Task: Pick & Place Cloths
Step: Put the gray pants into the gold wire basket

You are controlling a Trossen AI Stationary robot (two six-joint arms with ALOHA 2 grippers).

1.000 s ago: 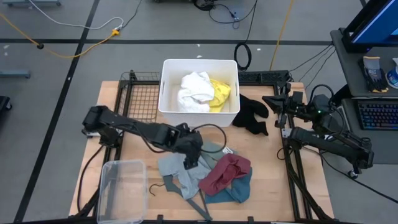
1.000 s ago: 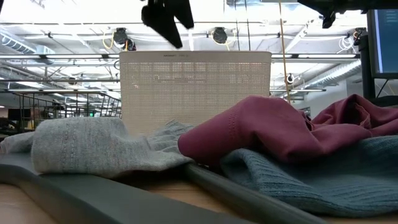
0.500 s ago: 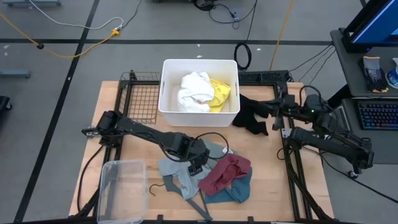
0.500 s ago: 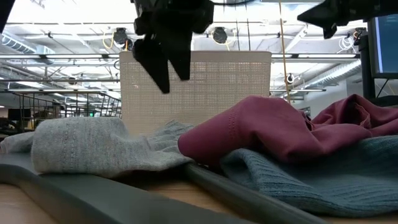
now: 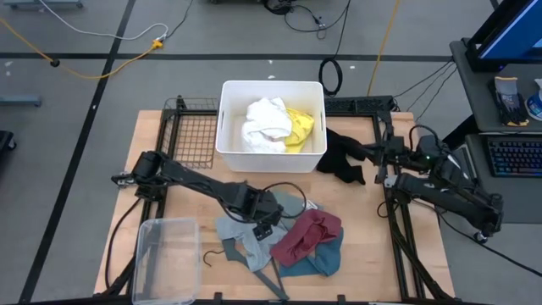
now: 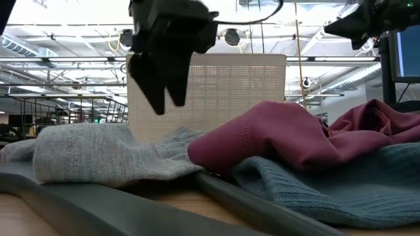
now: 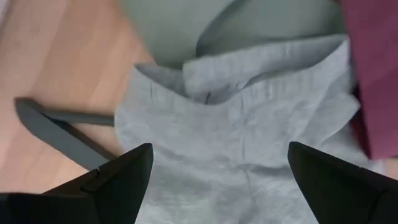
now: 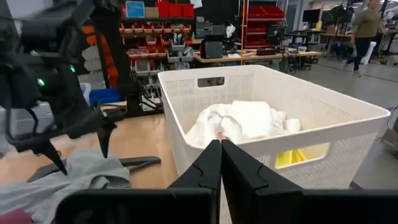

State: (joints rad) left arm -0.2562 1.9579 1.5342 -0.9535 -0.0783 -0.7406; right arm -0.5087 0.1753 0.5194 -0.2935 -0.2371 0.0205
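Note:
My left gripper [image 5: 264,226] [image 6: 167,98] hangs open just above the grey cloth [image 5: 240,232] [image 7: 236,149], fingers pointing down with a gap beneath them. The grey cloth lies flat on the table in a pile with the sage-green cloth [image 5: 293,203], the maroon cloth [image 5: 306,235] and the teal cloth [image 5: 322,259]. White cloth [image 5: 267,121] and yellow cloth [image 5: 302,129] lie in the white basket [image 5: 229,93]. My right gripper [image 5: 370,153] [image 8: 221,144] is shut, raised beside the black cloth [image 5: 341,157], which lies on the table right of the basket.
A thin grey hanger [image 5: 269,278] [image 7: 59,127] lies at the pile's near-left side, partly under the grey cloth. A clear plastic bin [image 5: 165,258] stands at the near-left corner. A wire grid [image 5: 190,135] lies left of the basket. Bare wood shows on the near right.
My left gripper has come down from well above the pile toward the grey cloth, shifting a little toward the near edge, and stays open. My right gripper has come down a little, shifting slightly toward the near edge. The cloths have not moved.

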